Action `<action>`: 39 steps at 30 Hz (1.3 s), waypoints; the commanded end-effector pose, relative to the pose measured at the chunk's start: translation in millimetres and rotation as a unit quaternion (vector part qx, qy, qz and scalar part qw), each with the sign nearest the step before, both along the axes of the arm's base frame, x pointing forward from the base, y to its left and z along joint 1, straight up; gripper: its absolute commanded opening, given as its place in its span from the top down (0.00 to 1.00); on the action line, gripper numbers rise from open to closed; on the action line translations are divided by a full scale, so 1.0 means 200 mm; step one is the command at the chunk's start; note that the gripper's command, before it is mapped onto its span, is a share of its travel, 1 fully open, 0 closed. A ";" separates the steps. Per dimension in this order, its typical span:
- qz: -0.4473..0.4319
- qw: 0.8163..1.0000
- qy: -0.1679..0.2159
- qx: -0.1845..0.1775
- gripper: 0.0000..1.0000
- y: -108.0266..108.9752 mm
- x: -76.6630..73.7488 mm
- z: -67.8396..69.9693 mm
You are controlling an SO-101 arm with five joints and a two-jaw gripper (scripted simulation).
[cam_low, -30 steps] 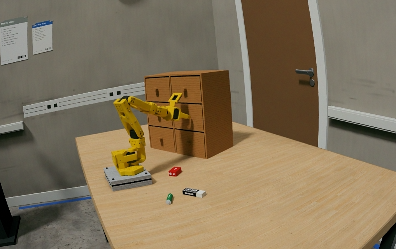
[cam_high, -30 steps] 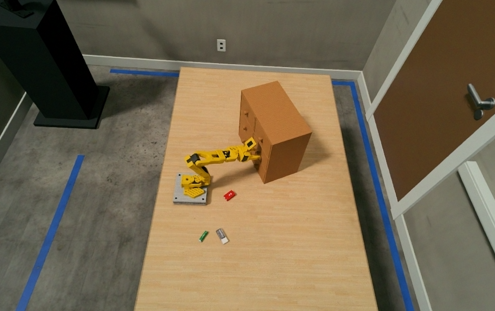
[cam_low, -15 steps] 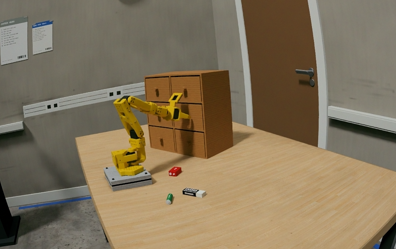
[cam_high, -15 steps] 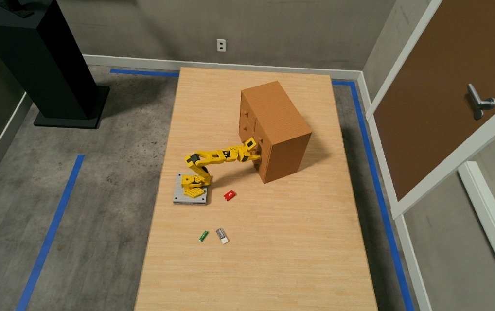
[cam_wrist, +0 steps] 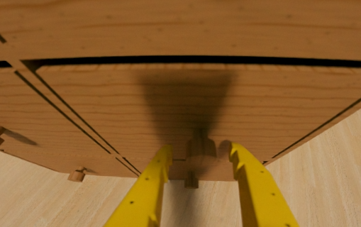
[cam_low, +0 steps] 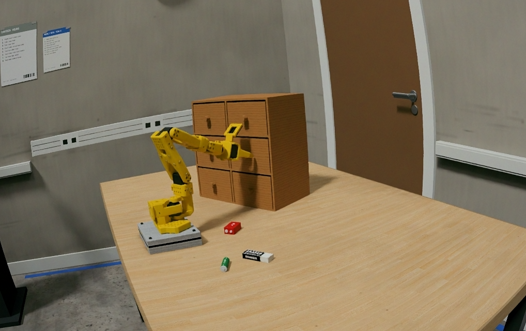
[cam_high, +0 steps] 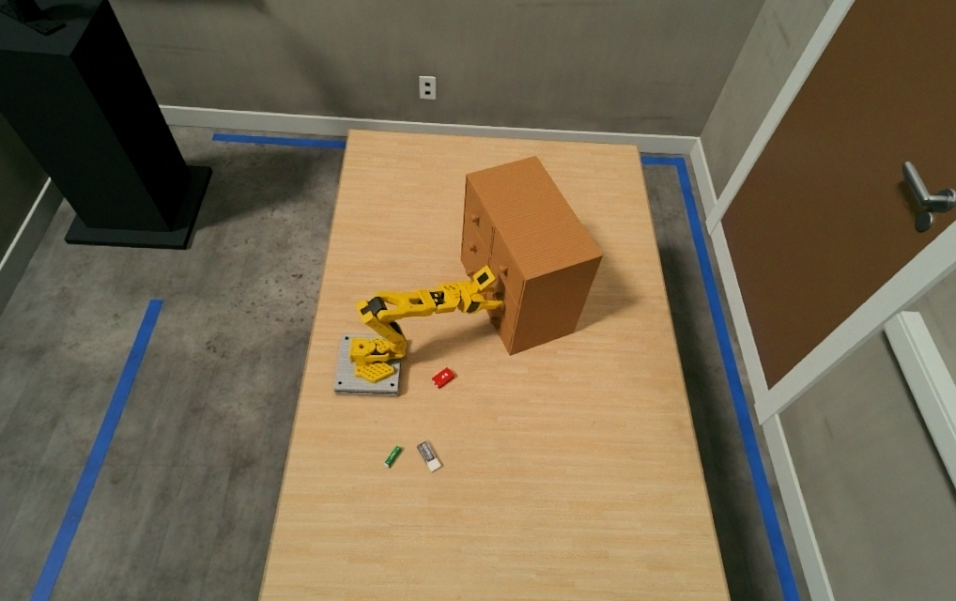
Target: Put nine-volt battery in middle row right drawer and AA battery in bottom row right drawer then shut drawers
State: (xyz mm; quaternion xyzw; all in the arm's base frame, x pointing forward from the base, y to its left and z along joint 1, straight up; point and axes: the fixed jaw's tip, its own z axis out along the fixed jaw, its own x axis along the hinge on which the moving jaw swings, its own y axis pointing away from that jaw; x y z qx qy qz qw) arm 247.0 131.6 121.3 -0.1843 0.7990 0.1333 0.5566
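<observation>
The brown chest point(cam_high: 531, 250) has six drawers, and all look shut. My gripper point(cam_wrist: 200, 156) is at the front of the right drawer of the middle row point(cam_low: 252, 150). Its fingers are partly open on either side of that drawer's knob point(cam_wrist: 201, 148), with a small gap on each side. The red nine-volt battery point(cam_high: 443, 377) lies on the table near the arm's base, and it also shows in the exterior view point(cam_low: 232, 227). The green AA battery point(cam_high: 392, 455) point(cam_low: 225, 264) lies further forward on the table.
A black-and-white eraser point(cam_high: 428, 455) lies just right of the AA battery. The knob of the bottom right drawer point(cam_wrist: 191, 180) is further down, below my fingers. The arm's grey base plate point(cam_high: 366, 365) stands near the table's left edge.
</observation>
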 end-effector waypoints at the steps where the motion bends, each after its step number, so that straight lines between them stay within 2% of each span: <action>1: -0.005 1.000 -0.001 0.002 0.79 -0.01 0.01 0.00; 34: -0.005 1.000 -0.001 0.002 1.00 -0.01 0.01 0.00; 39: -0.005 1.000 -0.001 0.002 1.00 -0.01 0.01 0.00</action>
